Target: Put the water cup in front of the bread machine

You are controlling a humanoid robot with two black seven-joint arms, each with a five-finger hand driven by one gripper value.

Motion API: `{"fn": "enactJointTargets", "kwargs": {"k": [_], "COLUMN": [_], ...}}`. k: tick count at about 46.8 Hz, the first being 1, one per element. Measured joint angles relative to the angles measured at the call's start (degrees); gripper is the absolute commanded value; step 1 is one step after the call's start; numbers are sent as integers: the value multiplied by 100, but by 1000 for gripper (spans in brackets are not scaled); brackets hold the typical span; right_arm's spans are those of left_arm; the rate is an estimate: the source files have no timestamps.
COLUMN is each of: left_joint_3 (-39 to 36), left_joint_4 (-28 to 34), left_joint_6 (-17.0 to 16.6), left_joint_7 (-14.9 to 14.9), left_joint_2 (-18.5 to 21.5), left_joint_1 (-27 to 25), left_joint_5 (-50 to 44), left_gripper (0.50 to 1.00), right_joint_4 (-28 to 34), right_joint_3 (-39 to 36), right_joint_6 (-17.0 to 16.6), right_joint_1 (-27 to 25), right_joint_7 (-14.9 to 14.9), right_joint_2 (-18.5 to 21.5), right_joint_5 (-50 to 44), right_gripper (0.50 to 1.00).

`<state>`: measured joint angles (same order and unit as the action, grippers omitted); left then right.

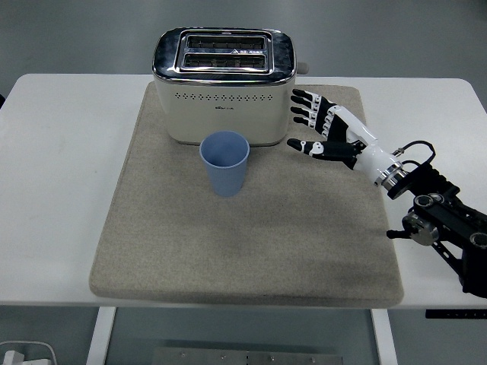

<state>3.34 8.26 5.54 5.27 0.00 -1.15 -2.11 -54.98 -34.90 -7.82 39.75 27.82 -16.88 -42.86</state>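
1. The place looks like a robot test lab, not a home kitchen.
2. A plain white table [61, 190] stands on a bare grey floor [380, 30].
3. A toaster [224, 84] sits on a beige mat [251, 243], staged like a set.
4. The black robot arm [449, 228] carries exposed cables.

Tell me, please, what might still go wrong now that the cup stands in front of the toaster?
The light blue plastic cup stands very close to the cream two-slot toaster, so a bump could tip it. The open right robot hand hovers beside both; a careless sweep might catch them.
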Motion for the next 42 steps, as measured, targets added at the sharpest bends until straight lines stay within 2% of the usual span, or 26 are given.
{"fn": "enactJointTargets", "kwargs": {"k": [7,14,21,29,33,37,42], "left_joint_3": [0,0,0,0,0,0,0], "left_joint_4": [-2,-2,0,0,0,0,0], "left_joint_6": [0,0,0,0,0,0,0], "left_joint_7": [0,1,1,1,1,0,0], "left_joint_2": [0,0,0,0,0,0,0], "left_joint_1": [2,2,1,0,1,0,3], "left_joint_5": [0,1,1,0,0,1,1], "left_gripper": [1000,1000,1000,1000,1000,1000,1000], "right_joint_4": [39,48,57,181,359,615,984], "right_joint_3": [2,6,-81,-79,-79,-79,-68], "right_joint_6": [-87,-121,-117,-389,-441,-427,-419], "right_joint_1": [7,74,204,531,723,938,1156], "right_joint_7": [18,-196,-1016,-2155,-2614,-2803,-2833], "right_joint_2": [-184,-225,-209,-228,-210,-154,-38], "right_joint_5": [203,298,772,2075,2710,3239,3654], "right_gripper": [924,924,924,924,924,924,924]}}
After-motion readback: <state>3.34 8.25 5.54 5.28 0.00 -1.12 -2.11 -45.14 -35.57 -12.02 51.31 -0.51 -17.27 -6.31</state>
